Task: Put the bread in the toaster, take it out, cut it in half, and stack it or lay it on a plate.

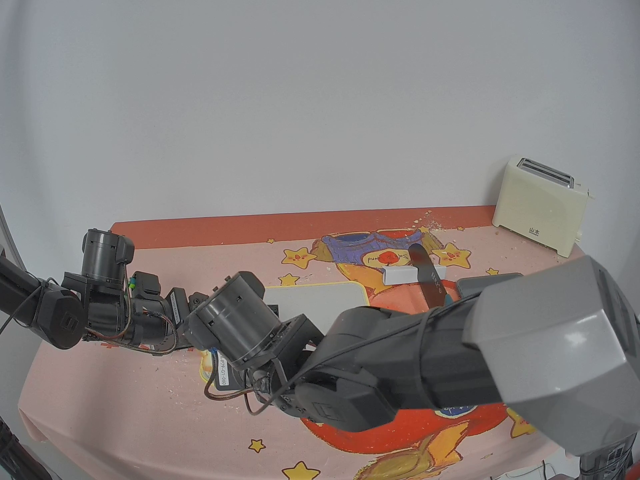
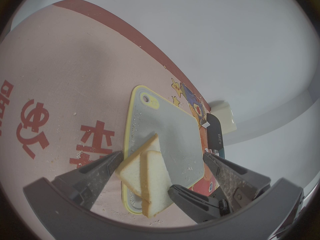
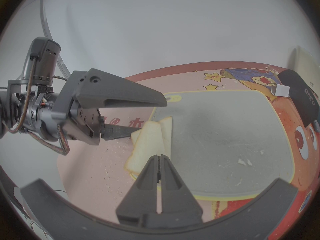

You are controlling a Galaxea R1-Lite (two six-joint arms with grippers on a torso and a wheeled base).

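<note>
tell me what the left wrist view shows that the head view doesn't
Left wrist view: two overlapping bread pieces at the end of the cutting board, just ahead of the left gripper with its fingers open, and the shut right gripper beside them. Head view: the slots on top of the toaster, and the right arm lying over the spot where the bread sits. Both: board, toaster, knife and pink tablecloth.
</note>
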